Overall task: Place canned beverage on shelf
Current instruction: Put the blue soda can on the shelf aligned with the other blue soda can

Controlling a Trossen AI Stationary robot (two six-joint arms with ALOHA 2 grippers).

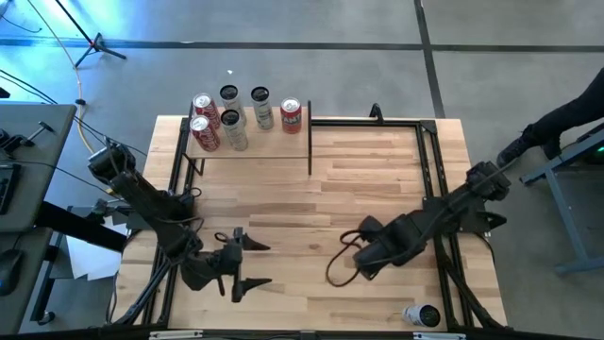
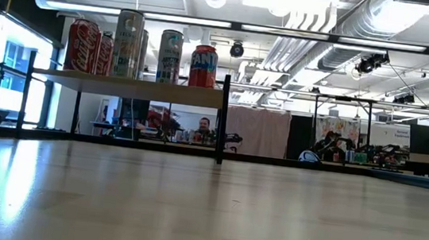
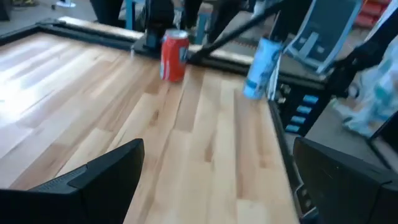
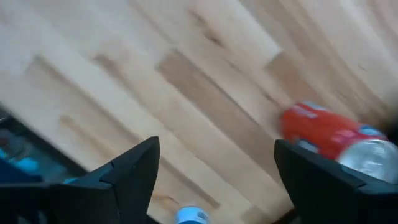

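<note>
Six upright cans [image 1: 234, 115] crowd the pale shelf [image 1: 274, 139]; both claws gape, empty.

Red cans [image 1: 292, 116] and silver cans [image 1: 233, 128] are sitting on the pale wood shelf [image 1: 250, 142] with black posts. The worktop [image 1: 311, 217] is showing striped light-and-tan planks.
</note>
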